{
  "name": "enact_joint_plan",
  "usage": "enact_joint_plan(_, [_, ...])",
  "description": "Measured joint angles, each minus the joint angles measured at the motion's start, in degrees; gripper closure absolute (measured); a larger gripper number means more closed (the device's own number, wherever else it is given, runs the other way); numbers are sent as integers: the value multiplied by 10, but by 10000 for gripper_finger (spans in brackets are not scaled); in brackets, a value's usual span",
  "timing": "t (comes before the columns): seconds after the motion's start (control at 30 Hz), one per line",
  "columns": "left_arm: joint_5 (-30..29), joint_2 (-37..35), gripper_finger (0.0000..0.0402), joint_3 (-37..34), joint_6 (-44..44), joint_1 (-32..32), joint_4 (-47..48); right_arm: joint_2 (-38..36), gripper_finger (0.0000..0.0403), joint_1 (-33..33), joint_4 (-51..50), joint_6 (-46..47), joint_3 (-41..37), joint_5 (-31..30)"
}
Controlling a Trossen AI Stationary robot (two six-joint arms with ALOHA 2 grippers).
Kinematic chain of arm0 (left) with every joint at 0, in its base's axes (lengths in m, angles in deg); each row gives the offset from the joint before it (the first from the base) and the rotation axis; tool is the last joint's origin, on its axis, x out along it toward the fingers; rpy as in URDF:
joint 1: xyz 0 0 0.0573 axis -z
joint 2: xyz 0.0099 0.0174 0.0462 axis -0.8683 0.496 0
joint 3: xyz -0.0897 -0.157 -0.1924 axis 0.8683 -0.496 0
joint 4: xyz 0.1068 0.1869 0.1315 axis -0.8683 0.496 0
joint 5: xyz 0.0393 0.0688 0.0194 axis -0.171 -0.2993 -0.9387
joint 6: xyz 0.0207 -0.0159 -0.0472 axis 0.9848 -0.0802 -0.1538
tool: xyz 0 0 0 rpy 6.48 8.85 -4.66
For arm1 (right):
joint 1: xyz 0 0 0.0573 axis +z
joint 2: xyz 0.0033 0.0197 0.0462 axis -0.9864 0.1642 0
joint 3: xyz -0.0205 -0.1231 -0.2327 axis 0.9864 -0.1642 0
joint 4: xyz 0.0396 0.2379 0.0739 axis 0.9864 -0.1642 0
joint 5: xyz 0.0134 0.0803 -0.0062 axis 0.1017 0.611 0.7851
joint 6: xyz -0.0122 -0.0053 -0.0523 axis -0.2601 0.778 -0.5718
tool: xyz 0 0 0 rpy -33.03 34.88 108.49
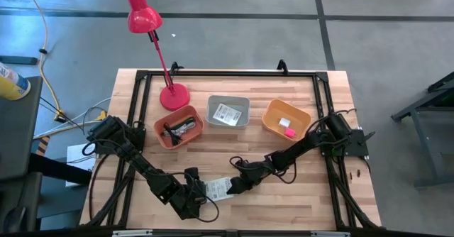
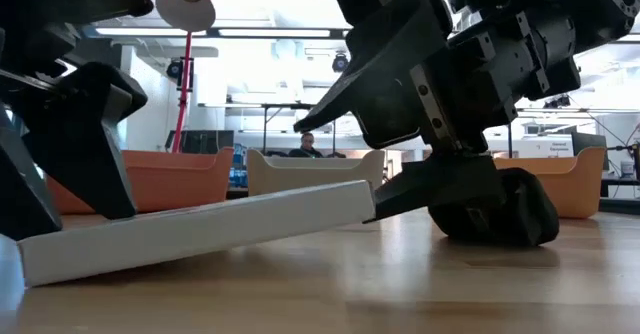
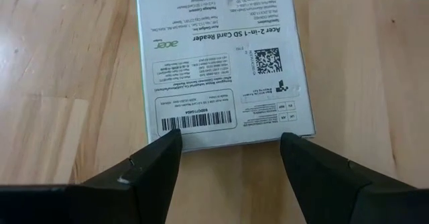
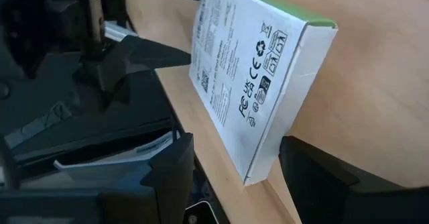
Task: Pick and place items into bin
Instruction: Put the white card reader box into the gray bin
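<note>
A flat white packet (image 1: 218, 188) with black print and a green edge lies near the table's near edge, between my two grippers. Its left end rests on the wood (image 2: 40, 256) and its right end is raised (image 2: 350, 199). My left gripper (image 3: 228, 143) is open, with a finger at each corner of the packet's (image 3: 221, 63) near end. I cannot tell whether they touch it. My right gripper (image 4: 231, 163) is open, and the packet's (image 4: 248, 70) other end sits between its fingers. A second white packet lies in the grey bin (image 1: 228, 111). My right gripper (image 2: 340, 169) comes level from the table's right, one finger above the other. Its lower finger (image 2: 420, 189) meets the packet's raised right end (image 2: 365, 202) and props it off the table. The upper finger (image 2: 330, 109) stands clear above. The packet slopes down to its left end.
Three bins stand in a row at mid-table. The red-orange bin (image 1: 179, 126) holds a black cable and silvery bits. The orange bin (image 1: 286, 119) holds a pink and a white block. A red lamp (image 1: 174, 95) stands behind the red-orange bin. Bare wood lies between the bins and the grippers.
</note>
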Motion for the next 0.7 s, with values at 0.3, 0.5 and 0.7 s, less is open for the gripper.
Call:
enact_joint_plan(0.3, [0,0,154,-2,3,0,-7,1,195,0,22,-27,0,8])
enact_joint_plan(0.5, [0,0,154,-2,10,0,-8,1,195,0,32,-38,0,8])
enact_joint_plan(0.7, [0,0,154,-2,11,-1,-11,1,205,0,30,-49,2,-1])
